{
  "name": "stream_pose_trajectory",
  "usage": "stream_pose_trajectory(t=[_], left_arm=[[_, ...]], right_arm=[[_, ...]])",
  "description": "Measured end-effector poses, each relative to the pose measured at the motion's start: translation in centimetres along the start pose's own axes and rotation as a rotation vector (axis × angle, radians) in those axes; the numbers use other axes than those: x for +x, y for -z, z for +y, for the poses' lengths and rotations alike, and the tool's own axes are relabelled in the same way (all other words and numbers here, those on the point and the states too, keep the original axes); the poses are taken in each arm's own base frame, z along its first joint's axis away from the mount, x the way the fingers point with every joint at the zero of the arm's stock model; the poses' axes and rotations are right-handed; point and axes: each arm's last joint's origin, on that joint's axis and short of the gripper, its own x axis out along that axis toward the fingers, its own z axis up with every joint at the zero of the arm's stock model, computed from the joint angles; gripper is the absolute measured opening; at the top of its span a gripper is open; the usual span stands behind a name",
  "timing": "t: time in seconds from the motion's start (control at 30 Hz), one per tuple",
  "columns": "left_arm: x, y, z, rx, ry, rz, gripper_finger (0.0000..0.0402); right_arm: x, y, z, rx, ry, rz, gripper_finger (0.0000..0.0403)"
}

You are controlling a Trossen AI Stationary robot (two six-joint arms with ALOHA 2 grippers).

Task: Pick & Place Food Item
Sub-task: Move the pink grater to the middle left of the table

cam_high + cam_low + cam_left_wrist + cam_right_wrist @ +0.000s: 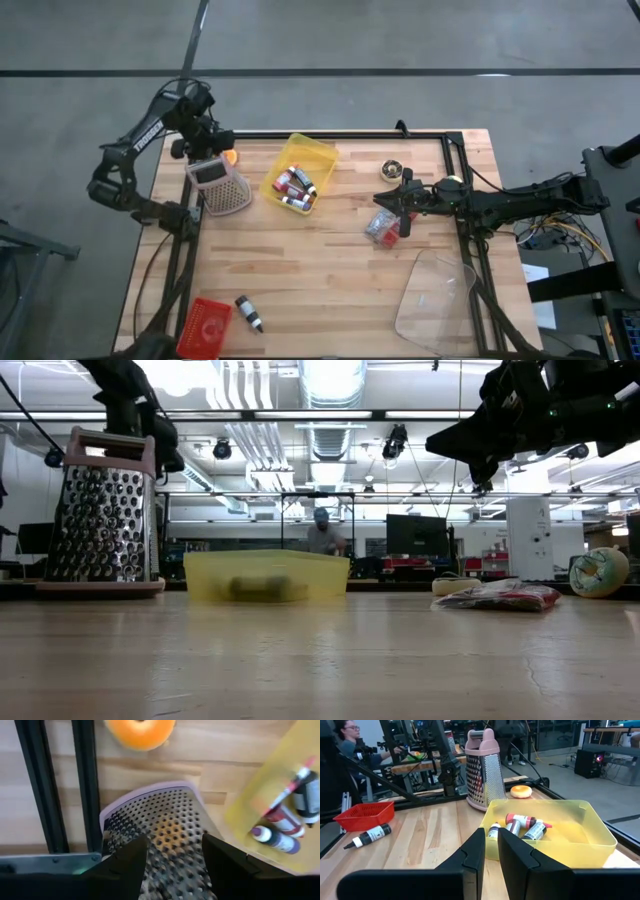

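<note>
Two arms, left fingers (170, 865) spread over grater (222, 187) (table's edge), right fingers (491, 857) closed.

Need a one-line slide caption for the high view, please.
Left gripper open above the grater; right gripper shut over the red packet.

A grey concrete floor (400, 35) surrounds the table; ceiling strip lights (335, 382) brighten a cluttered workshop behind.

Robotics lab or workshop, exposed ceiling ducts (330, 435), monitors (415, 535), equipment benches, concrete floor (400, 35), seated person (347, 740)
</note>
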Motion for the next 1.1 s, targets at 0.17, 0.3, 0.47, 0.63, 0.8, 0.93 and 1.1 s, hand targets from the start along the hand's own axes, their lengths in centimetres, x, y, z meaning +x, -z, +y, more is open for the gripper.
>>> stream_pose_trajectory(t=[0.17,0.3,0.47,0.63,0.8,0.93,1.1], left_arm=[[1.5,0.1,0.4,-0.046,-0.013,0.062,0.0195],[2.5,0.3,0.6,-0.063,0.001,0.107,0.0195],[3.6,0.8,0.9,-0.076,0.041,0.158,0.0195],[5.0,1.4,1.0,-0.098,0.084,0.218,0.0195],[6.2,1.8,0.3,-0.074,0.132,0.232,0.0195],[6.8,2.4,-0.9,-0.042,0.173,0.251,0.0194],[7.3,3.8,-3.1,0.025,0.173,0.272,0.0193]], right_arm=[[0.0,0.0,0.0,0.000,0.000,0.000,0.0047],[0.0,0.0,0.0,0.000,0.000,0.000,0.0047],[0.0,0.0,0.0,0.000,0.000,0.000,0.0047],[0.0,0.0,0.0,0.000,0.000,0.000,0.0047],[0.0,0.0,0.0,0.000,0.000,0.000,0.0047],[0.0,0.0,0.0,0.000,0.000,0.000,0.0047],[0.0,0.0,0.0,0.000,0.000,0.000,0.0047]])
